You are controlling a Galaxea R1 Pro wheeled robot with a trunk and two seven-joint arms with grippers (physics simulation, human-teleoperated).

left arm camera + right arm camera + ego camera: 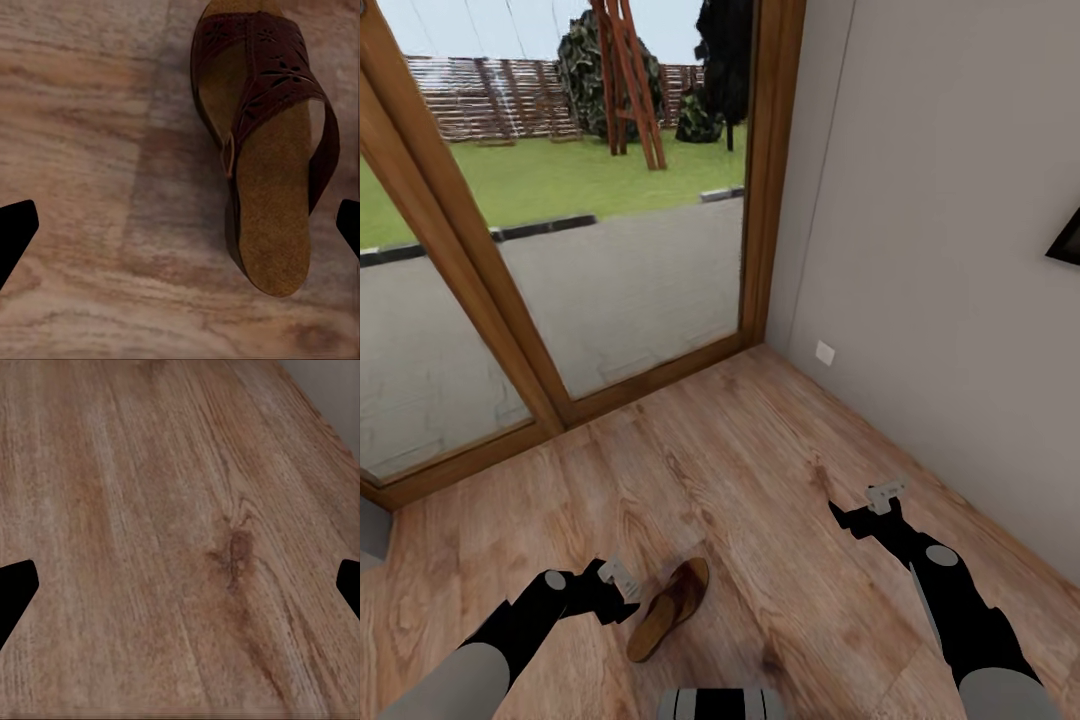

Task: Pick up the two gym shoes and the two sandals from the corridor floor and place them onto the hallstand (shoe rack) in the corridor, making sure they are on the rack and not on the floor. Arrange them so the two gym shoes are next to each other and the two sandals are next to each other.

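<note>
A: So, any writing or brand marks showing anywhere?

B: None I can read. The sandal [262, 142] is carrying only a cut-out floral pattern punched through its dark brown strap; no lettering is showing on the tan footbed.

A: Where is it lying?

B: It is lying flat on the corridor floor [780, 470], sole down, one sandal alone, just beside the left gripper [622, 582] in the head view. Its footbed is looking cork-like and speckled, with a darker rim running round the edge and a wide strap crossing near the toe.

A: Left gripper state?

B: The fingers [16, 232] are standing spread wide, one tip at each edge of the left wrist view, hanging above the boards and gripping nothing. The sandal is sitting between the tips, closer to one of them.

A: And the right?

B: The right gripper [868, 508] is hovering over bare planks near the grey wall [940, 230], well apart from the sandal. Its fingers [16, 589] are likewise spread, with only wood grain and a dark knot [238, 547] lying between them.

A: Surroundings?

B: A wood-framed glass door [590, 260] is facing a lawn [580, 175] and fence. A small white socket plate [825, 352] is sitting low on the wall.
</note>
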